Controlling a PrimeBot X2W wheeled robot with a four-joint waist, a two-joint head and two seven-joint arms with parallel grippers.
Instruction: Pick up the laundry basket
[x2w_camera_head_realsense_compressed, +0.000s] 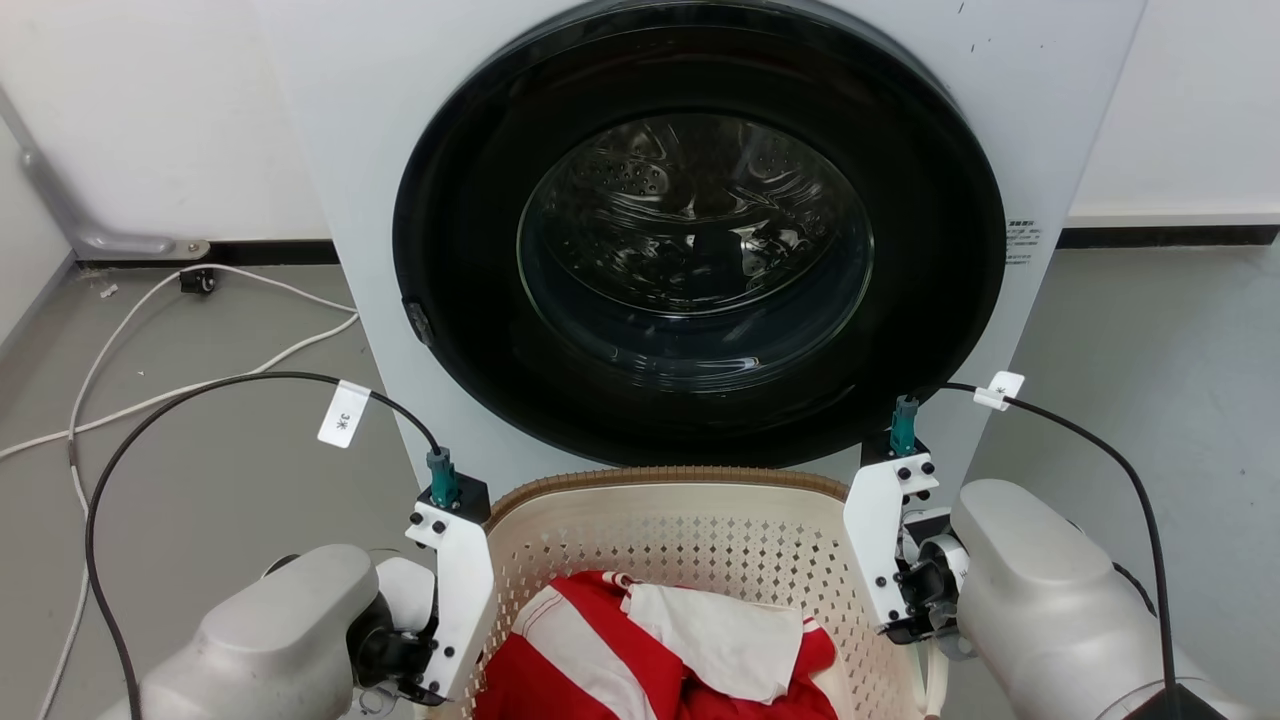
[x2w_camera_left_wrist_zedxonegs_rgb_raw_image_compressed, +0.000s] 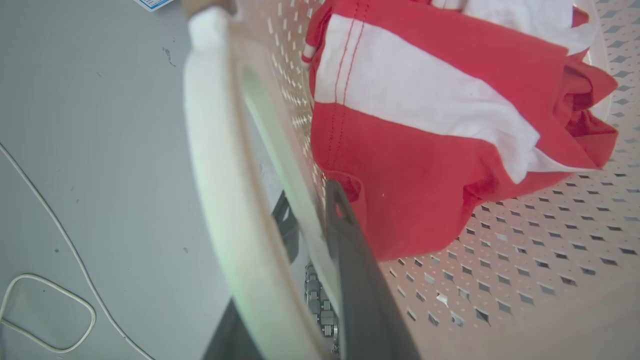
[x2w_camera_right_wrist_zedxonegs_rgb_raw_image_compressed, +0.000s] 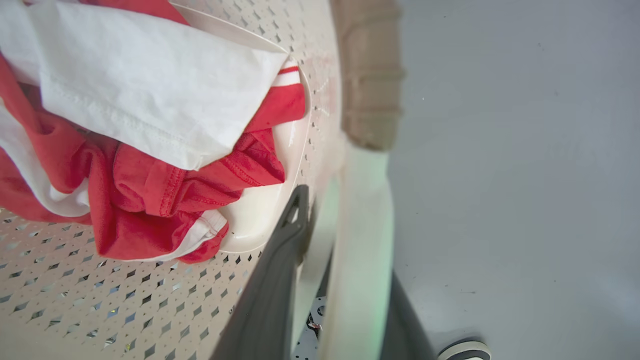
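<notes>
Laundry basket (x2w_camera_head_realsense_compressed: 690, 500), loaded with red-and-white clothes (x2w_camera_head_realsense_compressed: 600, 660), lies just before the washing machine (x2w_camera_head_realsense_compressed: 340, 120), centred between the robot's forearms, its long axis running side to side. Left wrist view: the left hand (x2w_camera_left_wrist_zedxonegs_rgb_raw_image_compressed: 316, 220) straddles one side wall beside the white handle (x2w_camera_left_wrist_zedxonegs_rgb_raw_image_compressed: 215, 150), one finger inside, one outside, apparently clamped. Right wrist view: the right hand (x2w_camera_right_wrist_zedxonegs_rgb_raw_image_compressed: 345, 235) mirrors that hold opposite, so a level two-handed lift looks due.

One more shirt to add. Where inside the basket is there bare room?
Bare: the far side of the cream perforated plastic laundry basket, between its brown rim and the red-and-white clothes. Crowded: the near middle.
</notes>
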